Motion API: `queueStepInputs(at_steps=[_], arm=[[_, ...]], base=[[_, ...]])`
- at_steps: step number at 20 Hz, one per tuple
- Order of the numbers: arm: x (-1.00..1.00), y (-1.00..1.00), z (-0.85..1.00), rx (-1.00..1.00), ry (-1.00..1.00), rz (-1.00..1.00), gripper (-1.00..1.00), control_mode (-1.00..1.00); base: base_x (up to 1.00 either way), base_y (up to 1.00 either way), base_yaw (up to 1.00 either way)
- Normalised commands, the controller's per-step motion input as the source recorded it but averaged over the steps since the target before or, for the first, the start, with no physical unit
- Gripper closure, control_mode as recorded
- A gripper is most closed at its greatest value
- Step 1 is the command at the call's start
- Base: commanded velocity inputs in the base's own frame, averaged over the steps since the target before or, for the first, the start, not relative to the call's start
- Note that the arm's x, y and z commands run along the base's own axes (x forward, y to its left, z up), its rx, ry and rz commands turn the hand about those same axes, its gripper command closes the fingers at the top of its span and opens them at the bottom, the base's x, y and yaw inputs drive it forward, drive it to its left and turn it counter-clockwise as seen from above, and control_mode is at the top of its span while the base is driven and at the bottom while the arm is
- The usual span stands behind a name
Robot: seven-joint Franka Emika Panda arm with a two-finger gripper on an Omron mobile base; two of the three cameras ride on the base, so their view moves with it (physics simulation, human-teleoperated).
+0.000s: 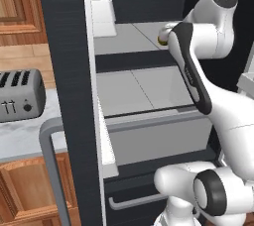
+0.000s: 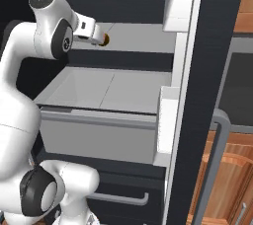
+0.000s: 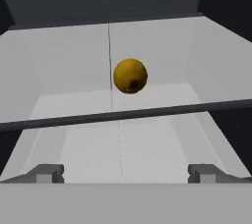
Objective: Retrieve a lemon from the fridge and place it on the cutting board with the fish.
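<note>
Fingers (image 3: 126, 173) stand spread wide with nothing between them; in the hand view one dark tip sits at about 8 o'clock and the other at about 4 o'clock, both low over a pale grey shelf (image 3: 88, 100). Ahead of them, just above the centre toward 12 o'clock, the lemon (image 3: 130, 76) rests on that shelf, well apart from both tips, yellow-olive with a dark spot on its lower face. A dark front edge of the shelf crosses the hand view below the fruit, between it and the tips.

From the left base view the lemon (image 1: 162, 36) peeks out at roughly 1 o'clock, just beside the arm's wrist, on the upper shelf of the fridge (image 1: 64, 71). From the right base view the same fruit (image 2: 105, 40) lies at about 11 o'clock, right at the end of the hand. The fridge's black door (image 2: 207, 95) stands open at 3 o'clock there, with white door bins on its inner side. A silver toaster (image 1: 20, 95) sits at 9 o'clock in the left base view on the grey marble desk (image 1: 25, 138).
</note>
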Motion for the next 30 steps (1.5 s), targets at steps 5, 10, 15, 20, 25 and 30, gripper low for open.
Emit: queueStepInputs(at_steps=[5, 10, 15, 20, 25, 30], arm=[[0.2, -0.08, -0.06, 0.0, 0.01, 0.0, -1.0, -1.0], [0.29, 0.0, -0.03, 0.0, 0.01, 0.0, -1.0, -1.0], [0.47, 0.0, -0.01, 0.0, 0.0, 0.0, -1.0, -1.0], [0.55, 0.0, -0.05, 0.0, 0.01, 0.0, -1.0, -1.0], [0.34, 0.0, -0.06, 0.0, 0.02, 0.0, -1.0, -1.0], [0.56, -0.06, -0.1, 0.0, 0.04, 0.0, -1.0, -1.0]], base=[[0.0, 0.0, 0.0], [0.0, 0.0, 0.0], [0.0, 0.0, 0.0], [0.0, 0.0, 0.0], [0.0, 0.0, 0.0], [0.0, 0.0, 0.0]])
